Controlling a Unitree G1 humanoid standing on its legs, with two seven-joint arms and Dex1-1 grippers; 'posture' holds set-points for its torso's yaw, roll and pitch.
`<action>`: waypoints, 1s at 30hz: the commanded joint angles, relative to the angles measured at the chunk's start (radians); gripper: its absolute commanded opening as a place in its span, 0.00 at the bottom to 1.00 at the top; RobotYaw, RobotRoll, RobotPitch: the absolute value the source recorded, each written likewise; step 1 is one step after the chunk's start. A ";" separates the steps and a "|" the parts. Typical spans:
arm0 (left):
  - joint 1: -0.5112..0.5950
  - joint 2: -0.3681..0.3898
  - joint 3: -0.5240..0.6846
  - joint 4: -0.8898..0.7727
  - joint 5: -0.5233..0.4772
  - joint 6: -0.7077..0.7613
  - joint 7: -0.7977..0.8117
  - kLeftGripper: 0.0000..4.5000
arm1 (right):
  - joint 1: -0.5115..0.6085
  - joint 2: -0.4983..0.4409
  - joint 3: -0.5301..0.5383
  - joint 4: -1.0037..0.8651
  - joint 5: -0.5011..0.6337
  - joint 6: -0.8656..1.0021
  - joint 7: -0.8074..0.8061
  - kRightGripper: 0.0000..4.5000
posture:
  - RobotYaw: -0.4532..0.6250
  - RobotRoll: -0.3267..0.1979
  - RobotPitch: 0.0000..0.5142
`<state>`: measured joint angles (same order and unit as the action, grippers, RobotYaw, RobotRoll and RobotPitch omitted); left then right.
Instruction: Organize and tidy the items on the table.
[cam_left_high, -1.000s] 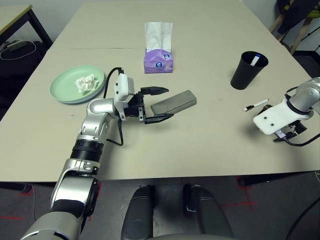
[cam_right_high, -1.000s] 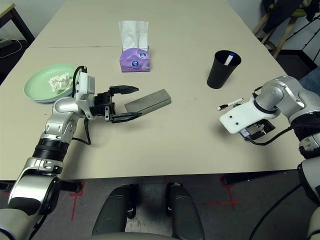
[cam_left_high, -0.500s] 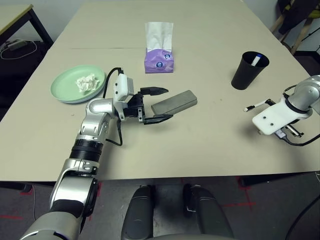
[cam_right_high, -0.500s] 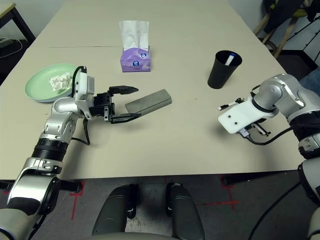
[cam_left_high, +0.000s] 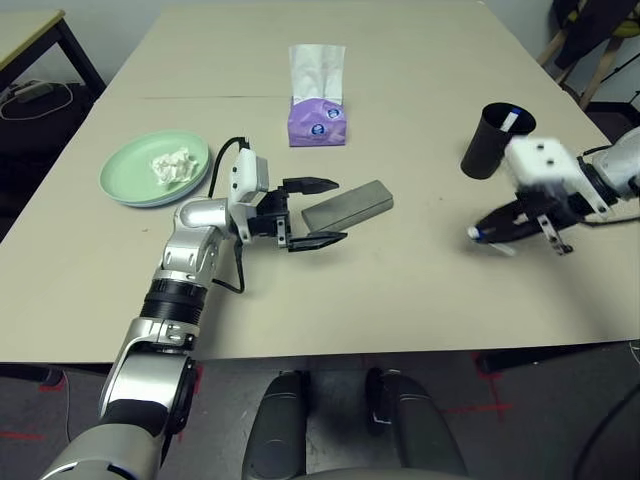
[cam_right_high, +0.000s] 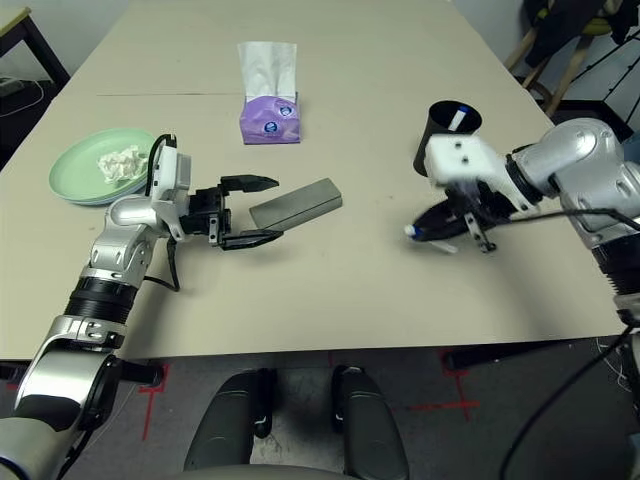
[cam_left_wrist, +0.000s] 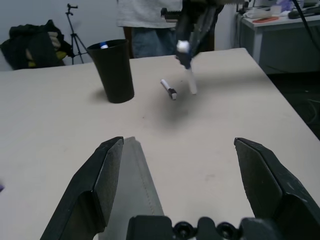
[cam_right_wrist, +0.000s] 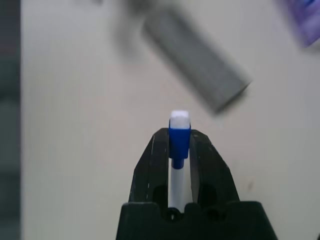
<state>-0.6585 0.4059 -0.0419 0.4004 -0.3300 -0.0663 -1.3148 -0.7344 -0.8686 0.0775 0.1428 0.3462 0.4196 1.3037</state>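
My left gripper (cam_left_high: 338, 210) stands open at the near end of the long grey glasses case (cam_left_high: 348, 206), one finger (cam_left_wrist: 97, 182) on each side, not touching it. Right of the case, my right gripper (cam_right_high: 445, 222) moves fast, well above the table, shut on the white marker pen (cam_right_wrist: 179, 137), whose blue end sticks out past the fingertips. Behind it stands the black cup (cam_left_high: 490, 142) with another pen (cam_left_high: 510, 119) inside. At the far left, the crumpled white tissue wad (cam_left_high: 170, 166) lies on the pale green plate (cam_left_high: 125, 180). A short white piece with a dark end (cam_left_wrist: 168, 89) shows below the held marker.
A purple tissue pack (cam_left_high: 318, 118) stands at the back middle of the table (cam_left_high: 400, 290). A dark-legged side table (cam_left_high: 35, 30) is off the far left corner. A person (cam_left_wrist: 145, 20) stands beyond the table's right side, near chair legs (cam_left_high: 590, 50).
My right gripper has shut on the marker, lifted it off the table, turned over and swung left toward the middle. The left arm and the case have not moved.
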 joint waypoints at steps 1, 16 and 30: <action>0.028 -0.003 0.005 -0.034 -0.012 0.027 0.032 1.00 | 0.097 0.096 -0.169 -0.091 0.057 0.051 -0.240 0.09 | 0.44 0.62 0.30; -0.001 -0.031 0.013 -0.029 0.010 0.059 0.190 1.00 | 0.157 0.450 -0.429 -0.197 -0.001 -0.165 -0.919 0.09 | 0.43 0.62 0.31; -0.010 -0.014 0.014 -0.023 0.013 0.053 0.181 1.00 | 0.126 0.528 -0.430 -0.149 -0.083 -0.236 -1.191 0.09 | 0.43 0.62 0.31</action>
<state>-0.6601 0.3854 -0.0221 0.3717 -0.3259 -0.0083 -1.1295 -0.5925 -0.3415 -0.3390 -0.0255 0.2731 0.2033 0.1421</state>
